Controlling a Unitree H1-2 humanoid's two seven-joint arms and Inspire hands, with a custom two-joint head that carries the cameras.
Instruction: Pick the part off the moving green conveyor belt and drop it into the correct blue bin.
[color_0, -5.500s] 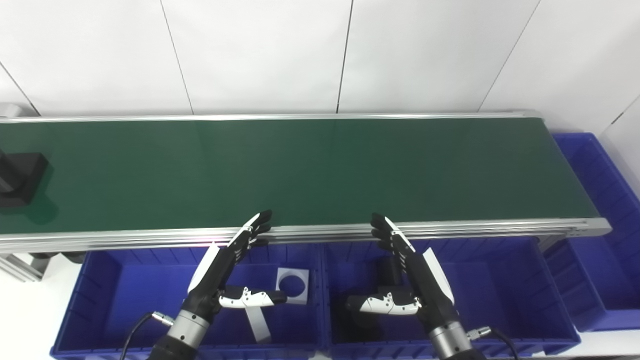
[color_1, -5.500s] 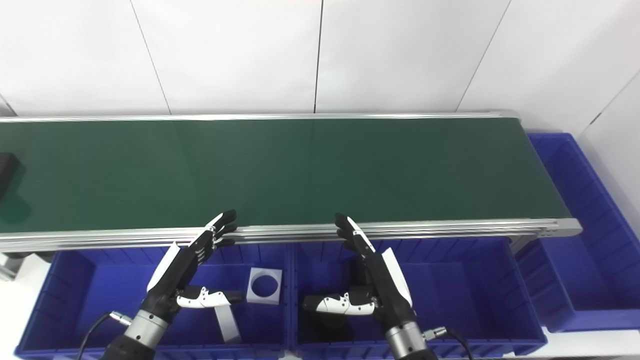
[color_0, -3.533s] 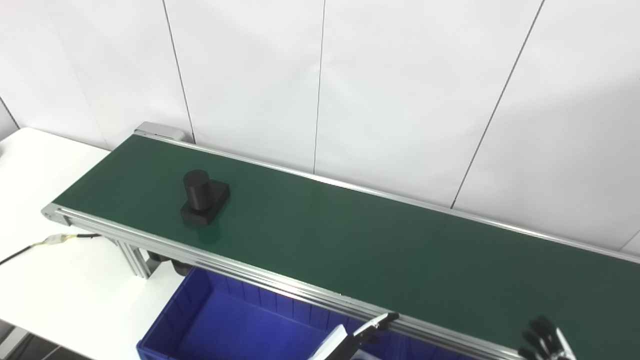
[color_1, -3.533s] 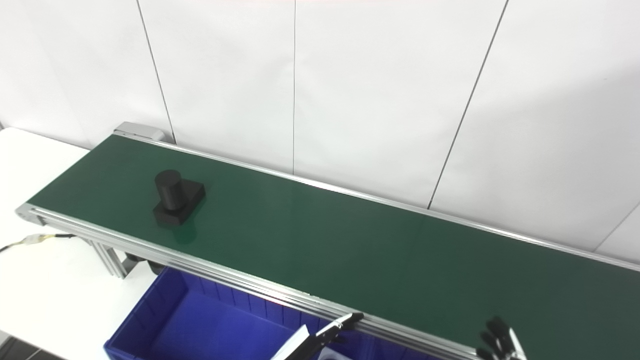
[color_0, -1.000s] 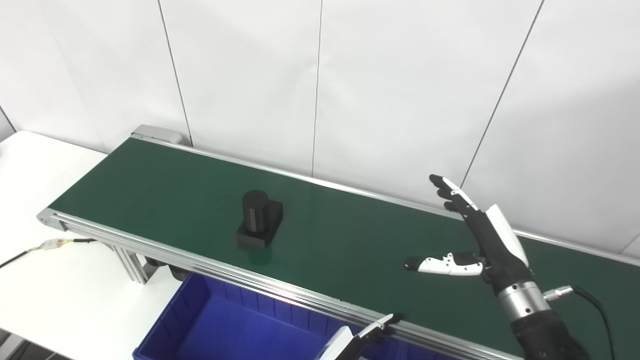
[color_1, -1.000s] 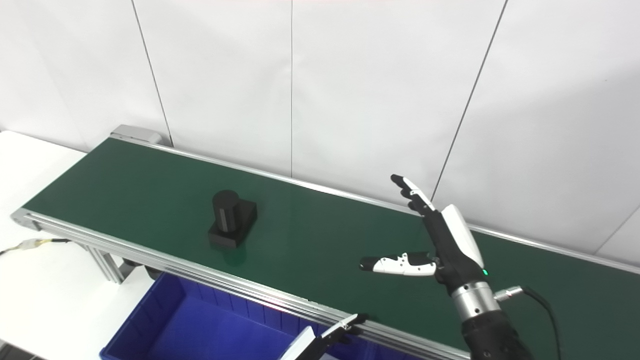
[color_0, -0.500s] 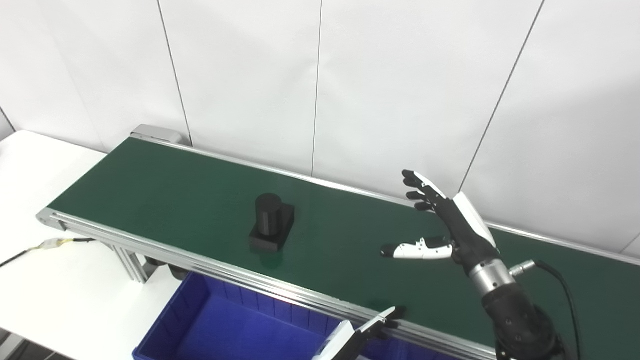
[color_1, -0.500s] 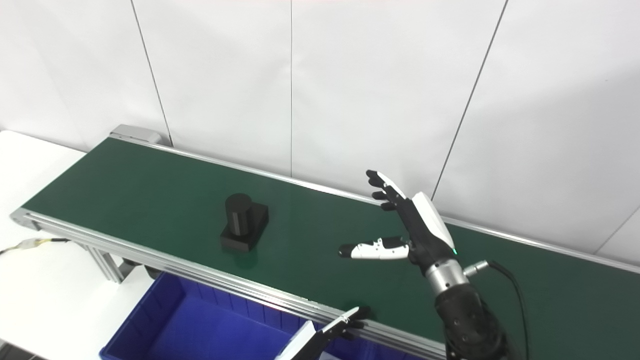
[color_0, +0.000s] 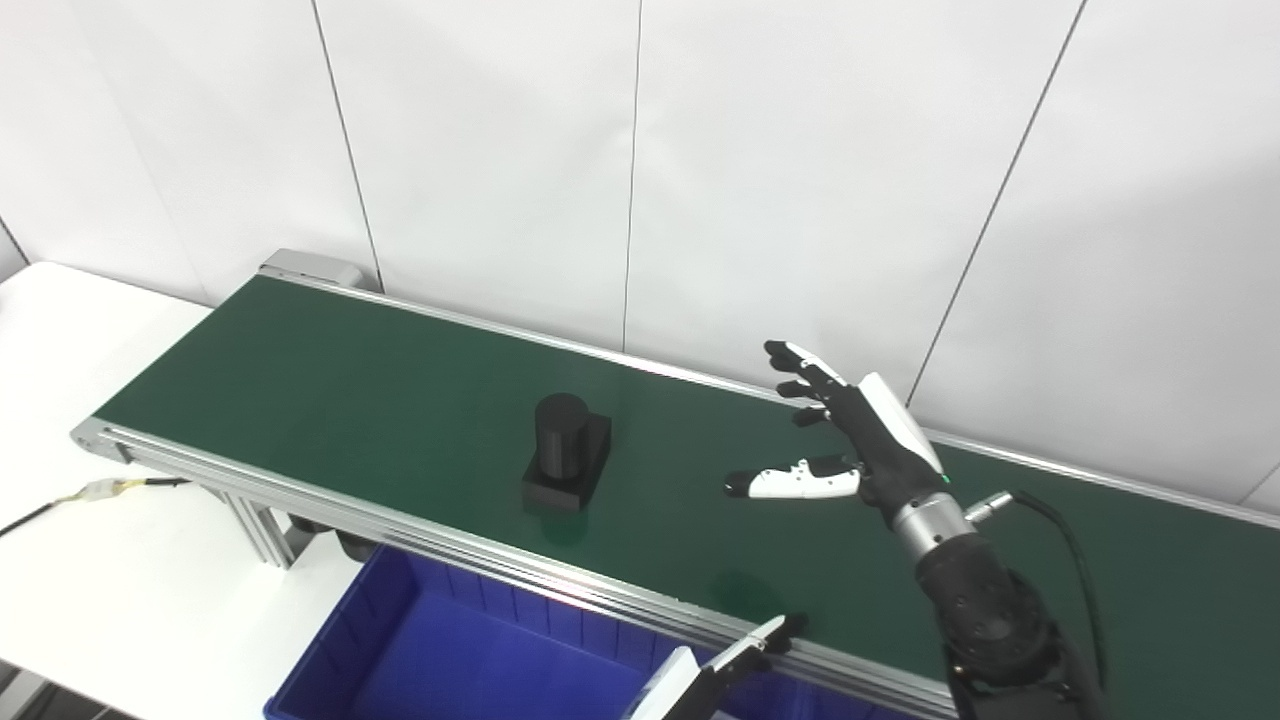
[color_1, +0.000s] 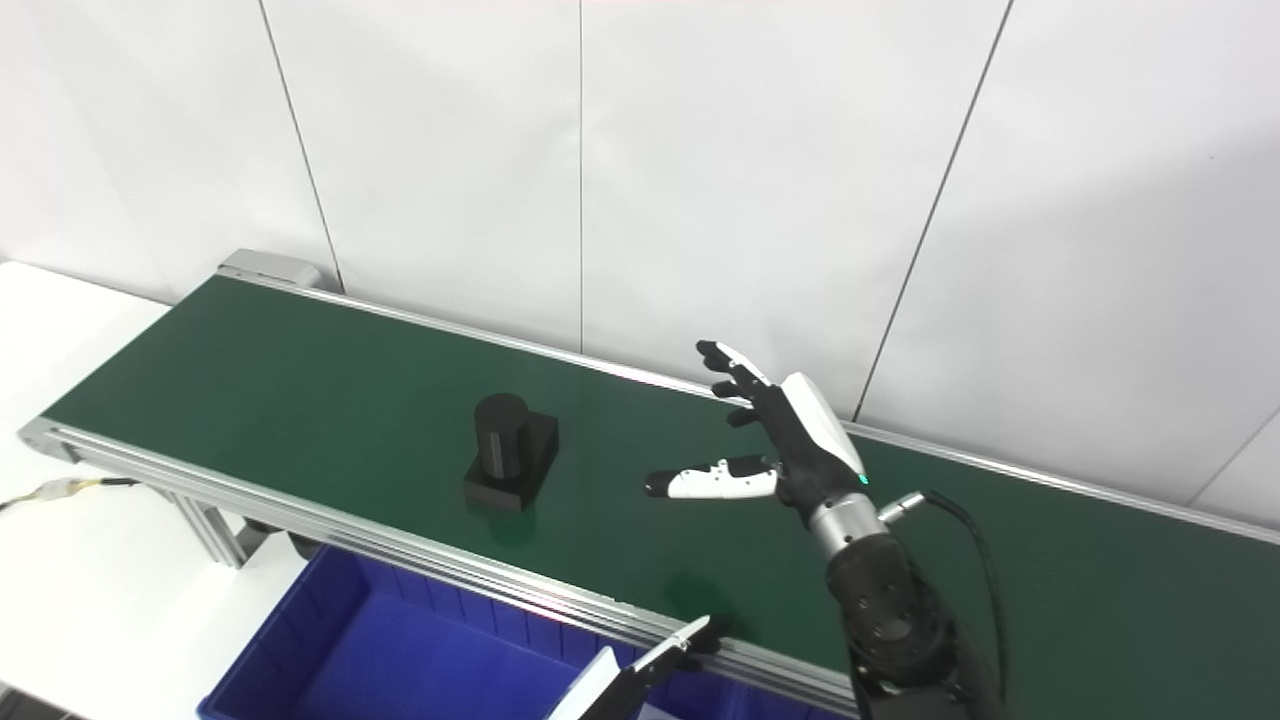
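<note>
Left-eye view first: we are holding our right hand (color_0: 860, 440) over the long green conveyor belt (color_0: 330, 380), fingers spread, gripping nothing; the black part, a cylinder on a square base (color_0: 565, 465), is sitting apart from it, unpicked. Right-eye view: our left hand (color_1: 640, 675) is waiting above the blue plastic bin (color_1: 400, 660), fingers unclear. Grasping and dropping are still remaining.

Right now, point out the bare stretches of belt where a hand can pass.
Bare belt runs from its far-left end to the black part, and again right of the right hand. The gap between part and open fingers is tightest. The left hand hovers by the near rail.
</note>
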